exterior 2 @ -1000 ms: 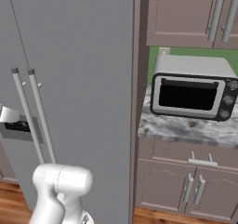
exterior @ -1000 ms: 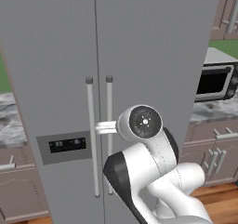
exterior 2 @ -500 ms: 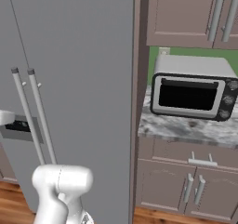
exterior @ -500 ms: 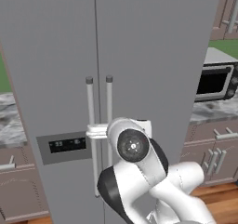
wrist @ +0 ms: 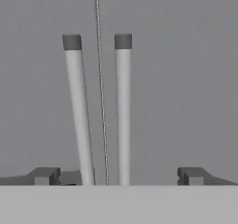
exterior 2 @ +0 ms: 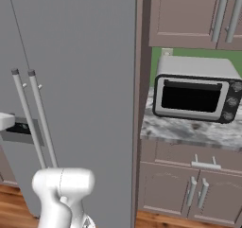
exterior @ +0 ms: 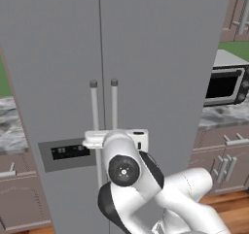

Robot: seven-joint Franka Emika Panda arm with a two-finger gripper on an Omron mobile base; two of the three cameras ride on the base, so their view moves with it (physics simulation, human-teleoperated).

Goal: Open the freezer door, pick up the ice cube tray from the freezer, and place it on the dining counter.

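No readable writing. Fingers (wrist: pixel 116 175) spread wide, holding nothing, at frame bottom; freezer door (wrist: pixel 46 88) handle (wrist: pixel 79 111) rises between them, left of center.

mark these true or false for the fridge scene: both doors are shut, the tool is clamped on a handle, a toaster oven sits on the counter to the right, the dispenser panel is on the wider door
Both doors are shut: true; the freezer door and the wider door lie flush.
The tool is clamped on a handle: false; its fingers stand wide apart, with both bar handles between them.
A toaster oven sits on the counter to the right: true.
The dispenser panel is on the wider door: false; it is on the narrow freezer door.
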